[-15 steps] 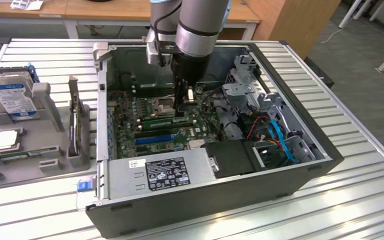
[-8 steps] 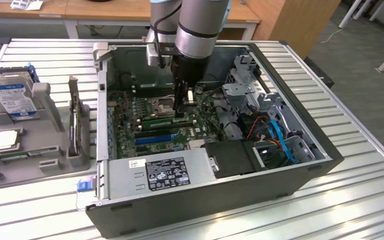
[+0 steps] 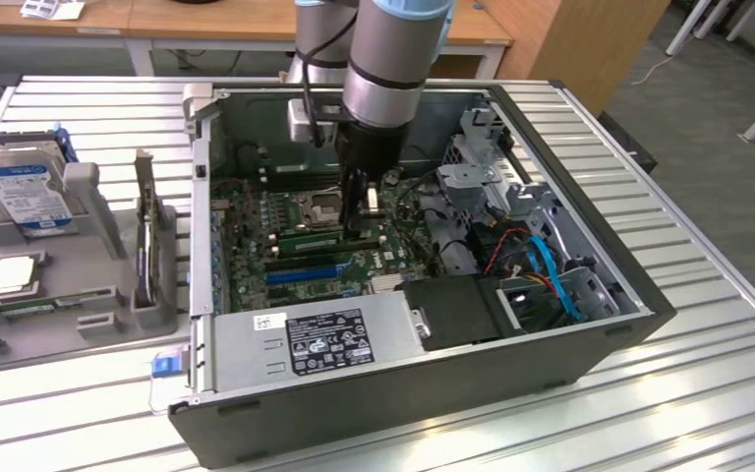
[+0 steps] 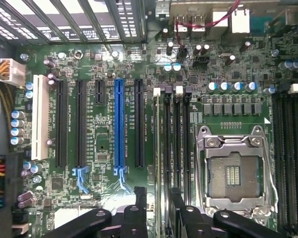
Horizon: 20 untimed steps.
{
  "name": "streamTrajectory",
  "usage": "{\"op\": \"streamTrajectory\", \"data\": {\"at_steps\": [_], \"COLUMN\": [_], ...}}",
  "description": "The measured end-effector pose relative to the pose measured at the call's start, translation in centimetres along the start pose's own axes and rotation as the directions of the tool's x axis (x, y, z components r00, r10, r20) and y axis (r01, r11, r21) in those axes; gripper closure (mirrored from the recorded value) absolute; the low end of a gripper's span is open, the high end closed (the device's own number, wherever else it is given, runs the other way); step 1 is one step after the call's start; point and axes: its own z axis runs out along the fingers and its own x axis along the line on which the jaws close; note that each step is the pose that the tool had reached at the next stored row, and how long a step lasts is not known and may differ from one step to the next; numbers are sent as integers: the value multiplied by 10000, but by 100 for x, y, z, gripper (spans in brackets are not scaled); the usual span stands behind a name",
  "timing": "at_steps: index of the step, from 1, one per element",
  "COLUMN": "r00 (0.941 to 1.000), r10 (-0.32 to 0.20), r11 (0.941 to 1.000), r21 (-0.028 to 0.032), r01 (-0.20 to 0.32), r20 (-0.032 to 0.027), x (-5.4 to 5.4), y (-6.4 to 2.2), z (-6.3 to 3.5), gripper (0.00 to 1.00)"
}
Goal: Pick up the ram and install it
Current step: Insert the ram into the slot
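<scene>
My gripper (image 3: 363, 212) hangs straight down inside the open computer case (image 3: 613, 324), just above the motherboard (image 3: 286, 211). In the wrist view its black fingers (image 4: 140, 197) stand apart on either side of the ram's slot, so the gripper (image 4: 158, 192) is open. The ram (image 4: 157, 148) appears as a thin pale-green edge standing in the slot nearest the long black expansion slot, in line with the gap between the fingers. From the exterior view it is a narrow green strip (image 3: 310, 239) among the black slots. Nothing is held.
The empty silver processor socket (image 4: 233, 173) lies beside the memory slots. A grey fixture (image 3: 102, 295) on the exterior view's left carries a blue-labelled hard drive (image 3: 24, 192), a square silver chip (image 3: 11, 275) and an upright card (image 3: 154, 246). Drive cage and blue cables (image 3: 549, 270) crowd the case's right side.
</scene>
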Motion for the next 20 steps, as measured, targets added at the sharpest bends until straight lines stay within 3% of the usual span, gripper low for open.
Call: {"op": "streamTrajectory", "data": {"at_steps": [4,11,14,20], "r00": [10000,10000,10000,10000], "r10": [1,2,2,2], "r11": [10000,10000,10000,10000], "r21": [0,0,0,0], "r01": [-1,-2,-2,-2], "r20": [-13,-16,-17,-16], "x": [-2,-2,-2,-2], "y": [-5,-5,-5,-5], "z": [71,76,76,76], "gripper": [68,70,88,88]}}
